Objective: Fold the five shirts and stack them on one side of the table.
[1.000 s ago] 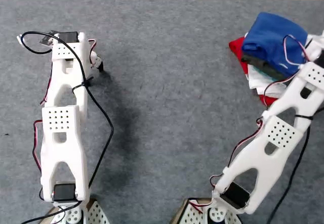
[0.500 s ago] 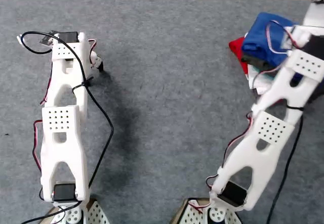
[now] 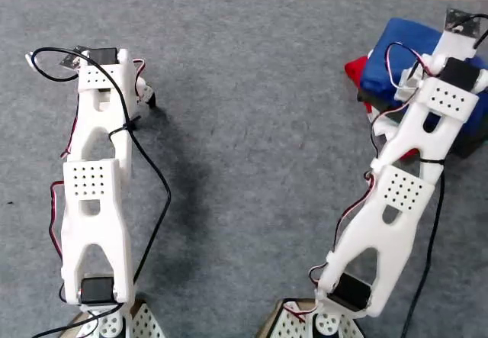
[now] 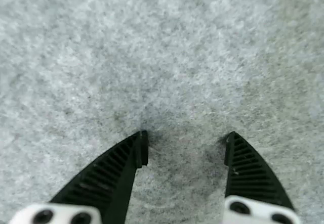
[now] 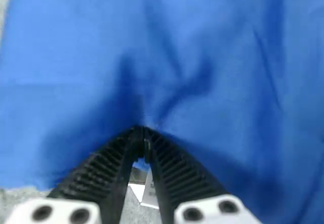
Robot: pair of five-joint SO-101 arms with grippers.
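Left jaws: being held apart, tips at counter (image 4: 167, 42) | right jaws: being held together against blue shirt (image 5: 202, 57) | shirt stack (image 3: 354, 71): being kept at counter's right side | long axis: being masked by arm

The right arm (image 3: 404, 185) covers much of the shirt stack (image 3: 393, 52).

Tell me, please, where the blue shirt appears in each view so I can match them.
High view: blue shirt at far right, partly under the right arm.
Left wrist view: bare grey felt beneath the open left claw.
Right wrist view: it lies ahead of the right claw, against its tips.
Shared landmark: the grey felt.
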